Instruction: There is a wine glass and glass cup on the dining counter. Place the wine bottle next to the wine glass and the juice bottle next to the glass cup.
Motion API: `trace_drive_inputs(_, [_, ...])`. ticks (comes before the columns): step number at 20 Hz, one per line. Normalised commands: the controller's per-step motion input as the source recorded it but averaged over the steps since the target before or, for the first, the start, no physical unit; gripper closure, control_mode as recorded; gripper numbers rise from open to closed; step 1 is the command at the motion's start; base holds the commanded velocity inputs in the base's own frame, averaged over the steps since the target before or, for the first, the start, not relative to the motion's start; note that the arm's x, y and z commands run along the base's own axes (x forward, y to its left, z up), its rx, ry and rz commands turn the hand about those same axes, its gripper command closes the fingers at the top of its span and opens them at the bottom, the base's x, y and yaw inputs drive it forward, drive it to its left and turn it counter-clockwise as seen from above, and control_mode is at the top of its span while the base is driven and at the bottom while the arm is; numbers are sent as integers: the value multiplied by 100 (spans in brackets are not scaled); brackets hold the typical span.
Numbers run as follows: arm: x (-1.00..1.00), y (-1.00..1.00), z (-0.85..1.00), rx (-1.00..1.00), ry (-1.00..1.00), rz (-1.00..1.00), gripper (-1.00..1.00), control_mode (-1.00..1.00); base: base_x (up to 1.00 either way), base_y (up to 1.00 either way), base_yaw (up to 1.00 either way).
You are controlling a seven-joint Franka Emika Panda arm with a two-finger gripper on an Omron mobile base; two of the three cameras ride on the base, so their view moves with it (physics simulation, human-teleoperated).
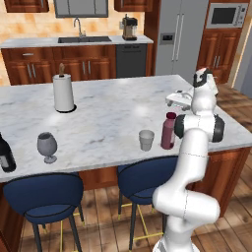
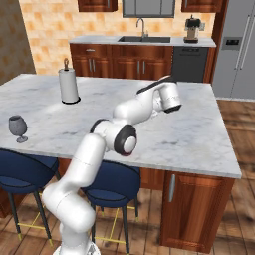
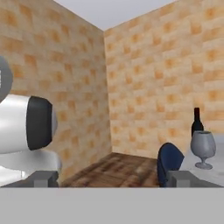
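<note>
On the marble counter (image 1: pixel 108 123) your wine bottle (image 1: pixel 6 153) stands upright at the far left edge, beyond the wine glass (image 1: pixel 47 146). The tool (image 3: pixel 111 177), jaws apart and empty, faces the wall corner.

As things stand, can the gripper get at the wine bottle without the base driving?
Probably not. The wine bottle stands at the far left edge of the dining counter, past the wine glass, while the gripper hangs over the right end. Nothing blocks the way, but the span looks too wide.
</note>
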Motion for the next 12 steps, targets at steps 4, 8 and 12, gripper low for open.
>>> trace_drive_inputs(4, [-81,-12,49,-2,-9,0,-100,-100,0,0,0])
trace_drive_inputs(8, [-100,7,37,-10,-25,-7,-100,-100,0,0,0])
trace_drive_inputs(12, [-100,19,42,-12,-25,-17,-100,-100,0,0,0])
